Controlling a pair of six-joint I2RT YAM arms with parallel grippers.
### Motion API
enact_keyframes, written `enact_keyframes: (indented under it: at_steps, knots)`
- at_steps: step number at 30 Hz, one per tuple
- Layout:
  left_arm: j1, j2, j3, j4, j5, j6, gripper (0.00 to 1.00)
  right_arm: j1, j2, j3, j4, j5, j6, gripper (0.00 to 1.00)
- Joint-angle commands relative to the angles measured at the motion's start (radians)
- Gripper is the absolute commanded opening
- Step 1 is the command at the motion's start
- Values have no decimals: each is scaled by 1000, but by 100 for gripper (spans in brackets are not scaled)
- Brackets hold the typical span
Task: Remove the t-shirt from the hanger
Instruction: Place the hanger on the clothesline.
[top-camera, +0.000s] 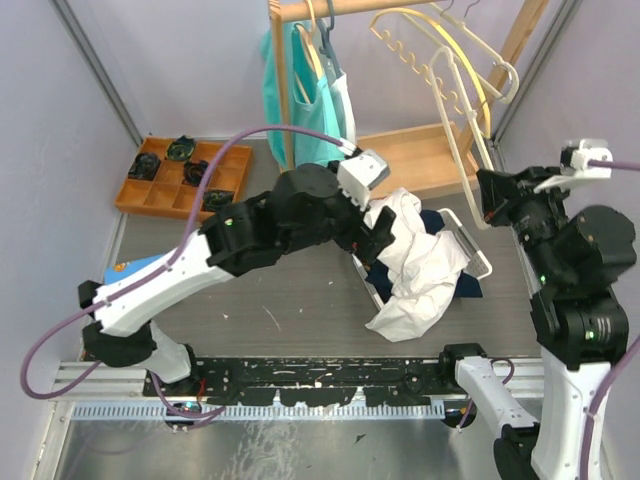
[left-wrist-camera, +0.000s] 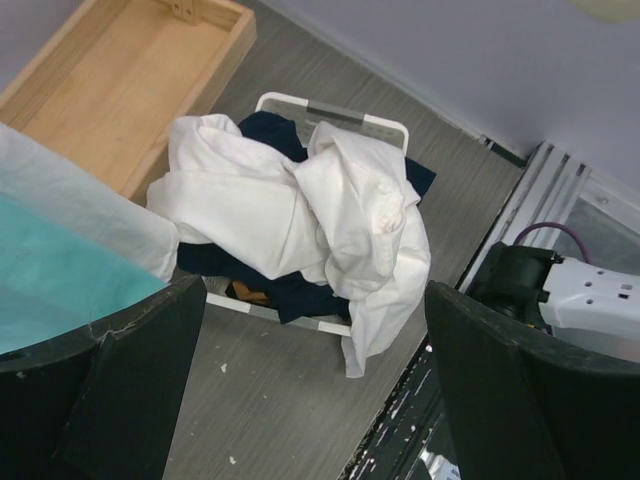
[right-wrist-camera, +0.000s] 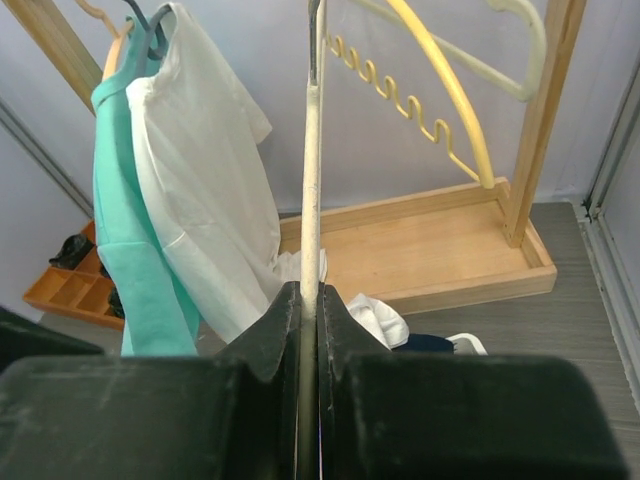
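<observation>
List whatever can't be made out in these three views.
- Left wrist view: what else the basket holds, because the white t-shirt and a dark garment cover it.
- Right wrist view: the top of the cream hanger, which the upper edge cuts off above the right gripper clamped on it.
- Top view: the small dark items in the orange tray, too small to identify.

Robot lab cell; plain pale lilac walls, mounting rails.
</observation>
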Motion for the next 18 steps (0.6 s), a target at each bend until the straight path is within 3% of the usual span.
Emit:
enact_keyframes:
  at_steps: [1, 18]
  knots:
    - [-2, -111, -67, 101, 15, -14, 98, -3, 92, 54, 92, -41, -1, 1]
    - [-2, -389, -263, 220, -52, -52, 98, -2, 490, 254, 330, -194, 26, 1]
